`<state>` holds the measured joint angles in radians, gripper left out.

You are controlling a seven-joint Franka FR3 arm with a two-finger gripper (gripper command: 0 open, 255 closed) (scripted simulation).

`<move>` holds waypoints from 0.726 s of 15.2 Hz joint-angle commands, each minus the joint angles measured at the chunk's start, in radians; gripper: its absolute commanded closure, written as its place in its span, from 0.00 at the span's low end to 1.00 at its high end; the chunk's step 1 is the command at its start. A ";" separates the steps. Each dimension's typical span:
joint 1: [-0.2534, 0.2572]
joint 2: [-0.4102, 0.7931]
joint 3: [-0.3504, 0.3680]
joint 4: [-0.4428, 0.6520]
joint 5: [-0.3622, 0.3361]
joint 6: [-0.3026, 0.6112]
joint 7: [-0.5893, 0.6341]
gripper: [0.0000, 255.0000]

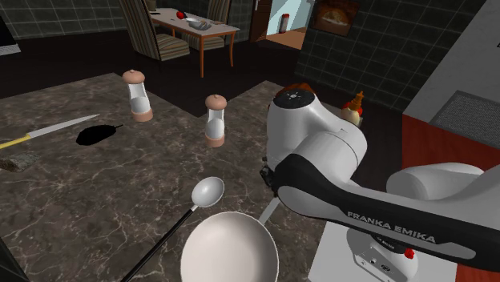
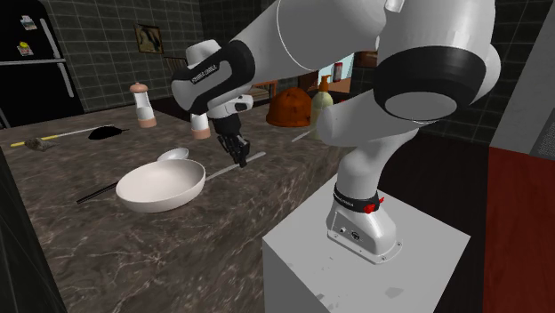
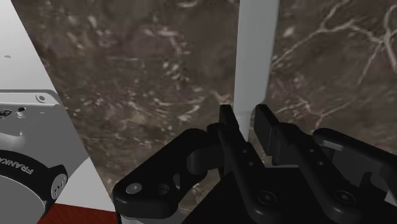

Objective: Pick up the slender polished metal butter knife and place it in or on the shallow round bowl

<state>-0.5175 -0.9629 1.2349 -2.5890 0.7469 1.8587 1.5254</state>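
Note:
The butter knife point(image 3: 254, 57) is a pale, flat, slender strip lying on the dark marble counter. My gripper point(image 3: 245, 114) is down near the middle of it, both black fingers still apart, one on each side of it. From the second exterior view, the gripper point(image 2: 240, 160) meets the knife point(image 2: 256, 158) near the counter's edge by the stand. In the shoulder view, a short piece of the knife point(image 1: 269, 210) shows under my forearm. The shallow round white bowl point(image 1: 230, 252) sits close beside it, toward the second exterior view's left point(image 2: 164, 200).
A spoon point(image 1: 207, 192) with a long black handle lies touching the bowl's far side. Two shakers point(image 1: 139, 96) point(image 1: 215, 120) stand farther back. A yellow-handled kitchen knife point(image 1: 56, 128) and a flat black shape point(image 1: 96, 134) lie far left. The stand point(image 2: 356, 258) adjoins the counter edge.

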 commanded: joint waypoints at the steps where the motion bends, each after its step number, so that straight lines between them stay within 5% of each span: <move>1: 0.004 0.000 0.001 -0.003 0.000 -0.032 0.002 1.00; 11: 0.013 -0.009 -0.049 0.018 -0.035 -0.075 0.001 1.00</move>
<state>-0.5085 -0.9686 1.2013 -2.5754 0.7220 1.7974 1.5272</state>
